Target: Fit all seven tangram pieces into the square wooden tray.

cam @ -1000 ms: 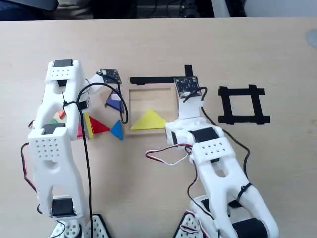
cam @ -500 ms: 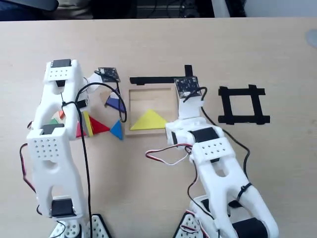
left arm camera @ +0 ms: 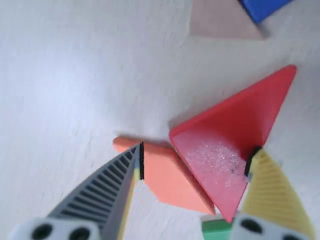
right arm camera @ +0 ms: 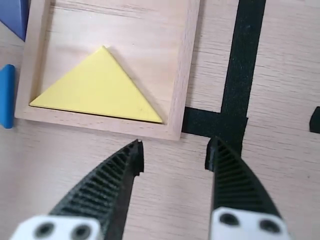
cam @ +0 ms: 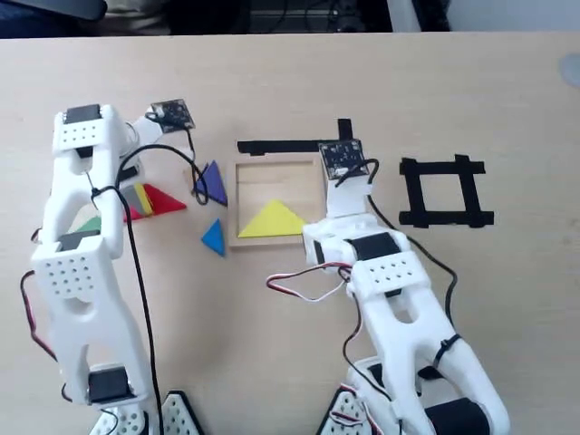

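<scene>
On the pale wooden table [cam: 290, 82], the square wooden tray [cam: 279, 163] holds the yellow triangle [cam: 270, 220], with black tape [cam: 444, 192] marks to its right. Left of the tray, the left gripper [left arm camera: 195, 160] pinches the red triangle [left arm camera: 235, 125] and orange piece [left arm camera: 170, 180] together. The right gripper [right arm camera: 175, 150] hangs spread and empty just off the tray's near right corner.

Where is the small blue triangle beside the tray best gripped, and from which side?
Come straight from above: the small blue triangle lies flat on the table, touching nothing. Probably set one finger on its long edge, which faces the tray, and the other on the opposite corner. The gap at the tray looks narrow.
</scene>
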`<state>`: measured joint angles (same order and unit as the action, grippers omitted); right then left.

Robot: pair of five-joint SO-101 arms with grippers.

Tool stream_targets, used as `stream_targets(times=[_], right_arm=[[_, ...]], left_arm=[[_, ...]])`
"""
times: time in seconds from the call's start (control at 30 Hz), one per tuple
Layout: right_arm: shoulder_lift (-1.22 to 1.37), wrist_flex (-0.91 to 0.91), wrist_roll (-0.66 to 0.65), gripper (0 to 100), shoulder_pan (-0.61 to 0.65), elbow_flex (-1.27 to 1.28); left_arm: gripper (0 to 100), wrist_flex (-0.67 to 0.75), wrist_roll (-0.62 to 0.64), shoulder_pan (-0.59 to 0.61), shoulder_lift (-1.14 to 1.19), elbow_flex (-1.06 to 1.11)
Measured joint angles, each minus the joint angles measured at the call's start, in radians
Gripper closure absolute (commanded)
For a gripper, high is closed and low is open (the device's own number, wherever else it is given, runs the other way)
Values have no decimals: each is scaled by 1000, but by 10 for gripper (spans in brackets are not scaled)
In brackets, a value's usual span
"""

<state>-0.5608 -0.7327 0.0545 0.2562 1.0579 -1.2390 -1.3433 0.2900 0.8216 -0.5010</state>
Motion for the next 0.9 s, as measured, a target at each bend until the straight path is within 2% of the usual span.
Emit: stream_targets(times=[0.2, 0.43, 0.63, 0.9], right_arm=[[0, 0, 0, 783, 0, 0], [0, 0, -29, 783, 0, 0], [0, 0, -41, 783, 0, 0], [0, 0, -44, 783, 0, 0]], left_arm=[[673, -172, -12, 12, 51, -144], [677, -288, -35, 5, 58, -166], [678, -333, -43, 6, 40, -97], [677, -339, -43, -20, 48, -132]])
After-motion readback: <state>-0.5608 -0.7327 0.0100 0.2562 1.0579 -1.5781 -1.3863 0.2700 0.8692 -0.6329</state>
